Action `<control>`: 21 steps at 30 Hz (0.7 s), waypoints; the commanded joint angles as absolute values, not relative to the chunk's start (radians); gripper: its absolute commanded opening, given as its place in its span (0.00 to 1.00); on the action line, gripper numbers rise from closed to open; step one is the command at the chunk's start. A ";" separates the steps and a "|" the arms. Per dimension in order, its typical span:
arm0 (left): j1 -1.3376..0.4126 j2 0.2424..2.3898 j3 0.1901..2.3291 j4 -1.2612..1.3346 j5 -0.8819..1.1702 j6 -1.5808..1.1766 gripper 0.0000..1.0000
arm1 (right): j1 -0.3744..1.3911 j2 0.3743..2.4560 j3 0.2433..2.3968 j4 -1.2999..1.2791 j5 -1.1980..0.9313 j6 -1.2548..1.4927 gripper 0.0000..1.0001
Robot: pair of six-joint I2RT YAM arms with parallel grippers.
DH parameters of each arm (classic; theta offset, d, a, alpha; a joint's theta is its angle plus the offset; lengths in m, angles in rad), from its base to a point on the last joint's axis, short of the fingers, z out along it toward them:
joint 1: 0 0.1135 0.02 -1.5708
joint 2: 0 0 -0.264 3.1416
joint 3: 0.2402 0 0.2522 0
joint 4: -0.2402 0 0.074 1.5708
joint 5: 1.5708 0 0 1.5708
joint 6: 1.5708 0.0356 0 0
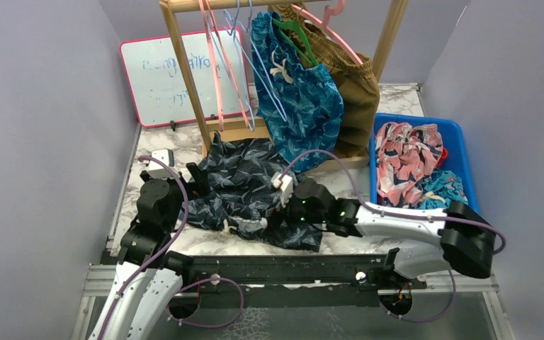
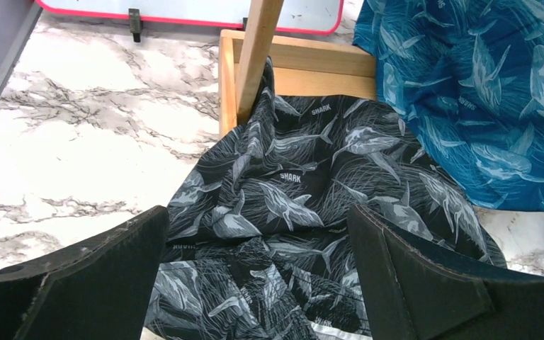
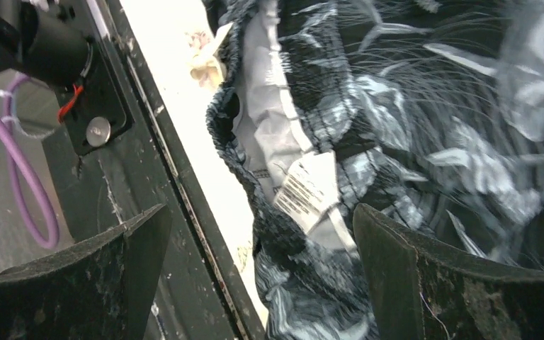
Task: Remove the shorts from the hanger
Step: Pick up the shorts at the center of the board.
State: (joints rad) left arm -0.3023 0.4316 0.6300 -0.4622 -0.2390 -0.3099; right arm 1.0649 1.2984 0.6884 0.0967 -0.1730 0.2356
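Observation:
Black shark-print shorts (image 1: 244, 188) lie crumpled on the marble table, off any hanger. Teal-blue shark-print shorts (image 1: 301, 103) hang on a green hanger (image 1: 297, 35) on the wooden rack; brown shorts (image 1: 358, 88) hang behind them on a pink hanger (image 1: 329, 32). My left gripper (image 1: 195, 178) is open at the black shorts' left edge, and the fabric (image 2: 304, 191) lies between and beyond its fingers (image 2: 106, 276). My right gripper (image 1: 278, 216) is open over the waistband and white label (image 3: 308, 188) near the table's front edge, gripping nothing.
A blue bin (image 1: 425, 125) at the right holds pink-and-navy leaf shorts (image 1: 405, 156) and a blue printed pair (image 1: 443, 188). Empty pink and blue hangers (image 1: 228, 67) hang on the rack's left half. A whiteboard (image 1: 173, 74) leans at the back left. The black front rail (image 3: 177, 184) runs under my right gripper.

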 commanded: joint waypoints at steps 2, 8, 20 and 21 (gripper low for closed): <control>-0.299 0.426 0.627 -0.465 -0.284 -0.305 0.99 | 1.182 1.452 0.782 0.199 -0.061 0.065 1.00; -0.298 0.431 0.627 -0.464 -0.281 -0.305 0.99 | 1.256 1.639 0.899 0.165 0.144 -0.080 1.00; -0.298 0.428 0.627 -0.465 -0.287 -0.304 0.99 | 1.244 1.942 0.975 0.150 0.251 -0.053 1.00; -0.299 0.427 0.626 -0.465 -0.287 -0.304 0.99 | 1.244 1.952 0.977 0.137 0.218 -0.034 0.98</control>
